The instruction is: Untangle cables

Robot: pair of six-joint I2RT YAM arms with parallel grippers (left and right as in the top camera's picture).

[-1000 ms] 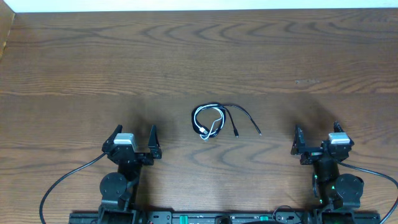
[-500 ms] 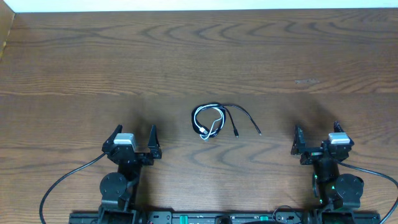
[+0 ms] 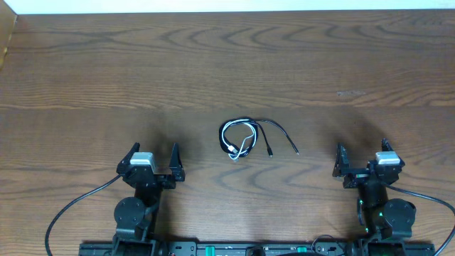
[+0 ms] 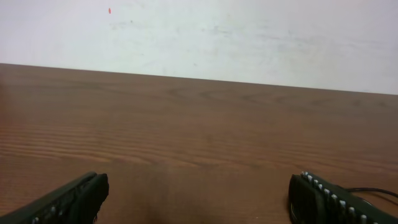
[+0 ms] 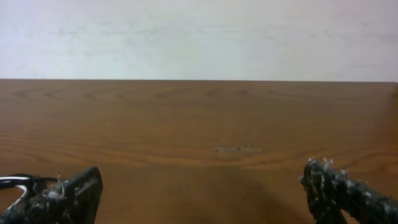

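The cables lie in a small tangle near the middle of the table, touching neither arm. The white cable is curled into a rough ring, with a black loop running around it. Two black cables leave the ring at its 1 o'clock edge and trail out toward 4 o'clock. Their plug ends rest on the wood, slightly apart from each other.

The left claw sits between 8 and 9 o'clock from the tangle, well apart from it. Its jaws are spread wide and nothing is between them. In the left wrist view, bare wood fills the gap between its two fingers, and a thin black cord shows at the 4 o'clock edge of the picture.

The right claw sits at 4 o'clock from the tangle, also well apart from it. It is likewise fully spread and grips nothing. In the right wrist view, part of the white ring shows just beyond its left finger, at 8 o'clock in the picture. A pale wall rises behind the table's far edge.
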